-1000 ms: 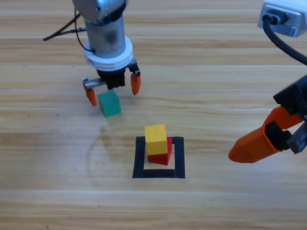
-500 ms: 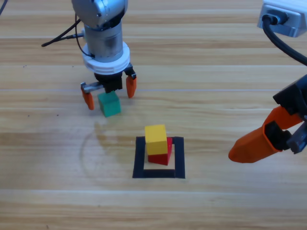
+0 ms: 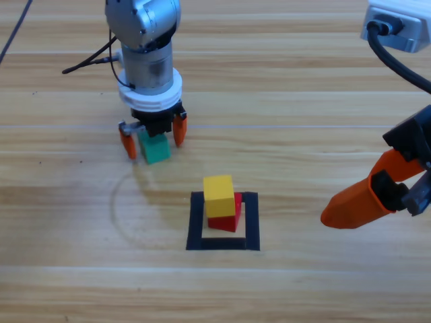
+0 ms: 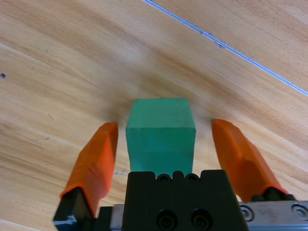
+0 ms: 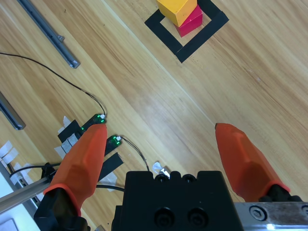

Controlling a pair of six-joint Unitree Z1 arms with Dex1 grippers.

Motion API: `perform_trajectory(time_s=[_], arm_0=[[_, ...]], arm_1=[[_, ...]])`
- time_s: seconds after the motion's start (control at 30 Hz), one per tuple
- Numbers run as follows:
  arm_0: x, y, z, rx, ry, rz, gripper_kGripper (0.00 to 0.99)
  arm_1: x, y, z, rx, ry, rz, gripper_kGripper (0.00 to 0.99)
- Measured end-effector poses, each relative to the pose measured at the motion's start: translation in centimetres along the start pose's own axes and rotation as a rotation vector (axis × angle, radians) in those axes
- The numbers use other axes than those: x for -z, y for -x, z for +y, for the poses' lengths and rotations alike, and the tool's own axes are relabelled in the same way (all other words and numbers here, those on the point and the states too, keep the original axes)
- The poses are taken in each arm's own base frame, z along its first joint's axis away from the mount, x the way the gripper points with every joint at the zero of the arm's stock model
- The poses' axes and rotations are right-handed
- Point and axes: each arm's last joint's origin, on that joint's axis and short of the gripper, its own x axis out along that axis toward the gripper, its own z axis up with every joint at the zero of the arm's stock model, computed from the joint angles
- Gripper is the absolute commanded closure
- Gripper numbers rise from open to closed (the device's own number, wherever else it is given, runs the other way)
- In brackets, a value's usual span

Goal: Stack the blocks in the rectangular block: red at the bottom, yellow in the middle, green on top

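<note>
The green cube rests on the wood at upper left. My left gripper is lowered around it, open, one orange jaw on each side with small gaps to the cube's faces. The yellow cube sits on the red cube, slightly offset, inside the black tape outline. My right gripper waits open at the right edge, away from the stack.
A white box with a black cable sits at the top right corner. Cables trail behind the left arm. In the right wrist view, metal rails and small electronics with wires lie on the table.
My left gripper has come down and shifted slightly left, so the green cube now sits between its jaws instead of just below them. The jaws have narrowed a little. The right arm is still.
</note>
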Motion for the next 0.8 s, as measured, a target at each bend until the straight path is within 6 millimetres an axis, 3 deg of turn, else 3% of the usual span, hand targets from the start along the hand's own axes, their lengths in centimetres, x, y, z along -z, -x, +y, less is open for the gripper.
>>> perform_trajectory(time_s=[0.1, 0.2, 0.27, 0.47, 0.6, 0.67, 0.8], arm_0=[[-0.2, -0.3, -0.5, 0.012, 0.001, 0.003, 0.435], [-0.3, -0.5, -0.9, 0.022, 0.001, 0.002, 0.749], [-0.4, -0.5, -0.9, 0.024, -0.003, 0.001, 0.849], [-0.4, 0.2, -0.6, -0.013, -0.098, 0.006, 0.919], [-0.5, 2.5, -0.7, 0.01, -0.252, -0.03, 0.973], [-0.2, 4.7, -0.3, 0.042, -0.367, -0.058, 0.99], [0.8, 11.8, 1.1, 0.162, -0.59, -0.142, 0.99]], arm_1=[[0.0, 0.0, 0.0, 0.0, 0.0, 0.0, 0.001], [0.0, 0.0, 0.0, 0.003, 0.0, 0.0, 0.001], [0.0, 0.0, 0.0, 0.005, 0.0, -0.001, 0.001], [0.0, 0.0, 0.0, 0.008, 0.0, -0.001, 0.001], [0.0, 0.0, -0.1, 0.01, 0.0, -0.002, 0.001], [0.0, 0.0, -0.1, 0.011, 0.0, -0.002, 0.001], [0.0, 0.0, -0.1, 0.019, 0.0, -0.003, 0.001]])
